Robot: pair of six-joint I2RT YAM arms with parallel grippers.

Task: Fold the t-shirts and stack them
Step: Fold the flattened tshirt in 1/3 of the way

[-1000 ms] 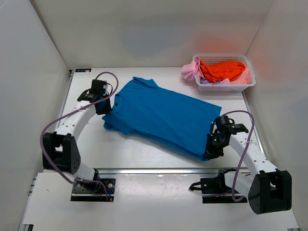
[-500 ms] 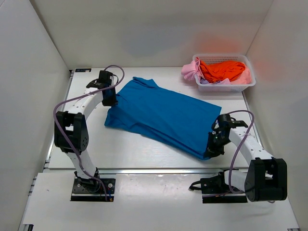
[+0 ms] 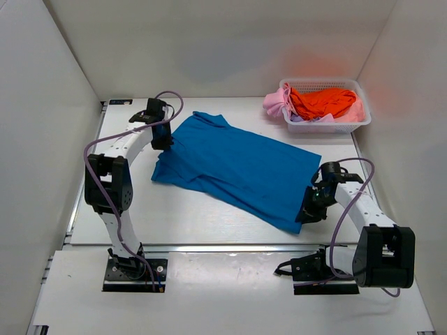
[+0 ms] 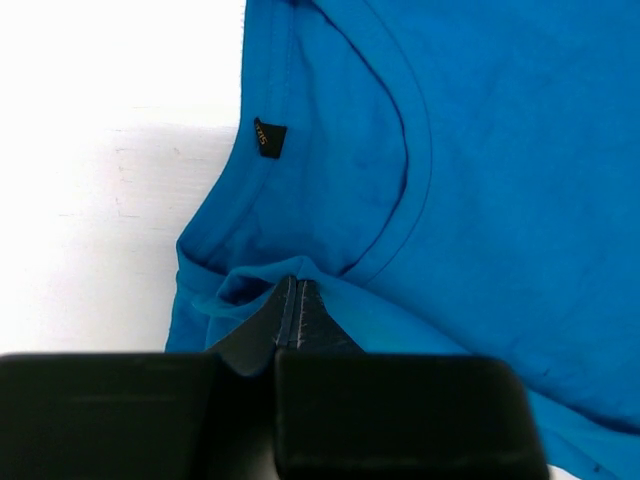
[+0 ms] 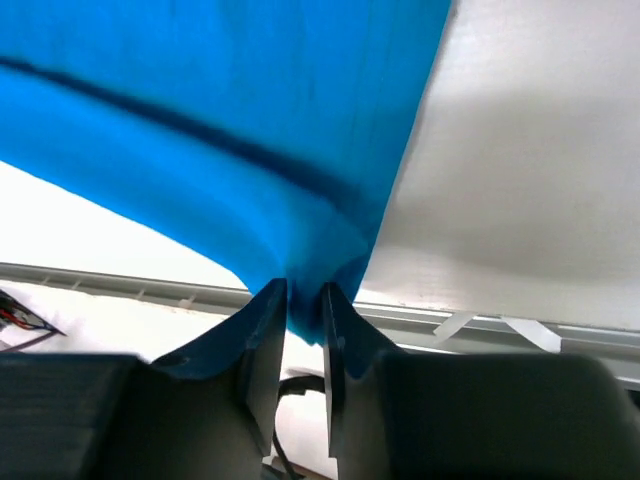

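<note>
The bright blue t-shirt (image 3: pixel 234 167) lies spread slantwise across the table, collar end at the far left. My left gripper (image 3: pixel 163 143) is shut on its left edge beside the collar; in the left wrist view the closed jaws (image 4: pixel 292 290) pinch a raised fold of blue cloth (image 4: pixel 480 150), with the neck label (image 4: pixel 268 138) ahead. My right gripper (image 3: pixel 308 212) is part open around the shirt's near right corner; the right wrist view shows blue cloth (image 5: pixel 230 130) between the fingers (image 5: pixel 304 300). Orange (image 3: pixel 323 101), pink (image 3: pixel 276 102) and pale lilac (image 3: pixel 302 119) shirts sit in the basket.
A white mesh basket (image 3: pixel 349 126) stands at the far right corner, with pink cloth hanging over its left rim. White walls close in the table on three sides. The table's front rail (image 3: pixel 223 246) runs just near of the right gripper.
My left gripper has moved farther back and right with the shirt's left edge, drawing that side in. My right gripper has shifted slightly back, still at the near corner.
</note>
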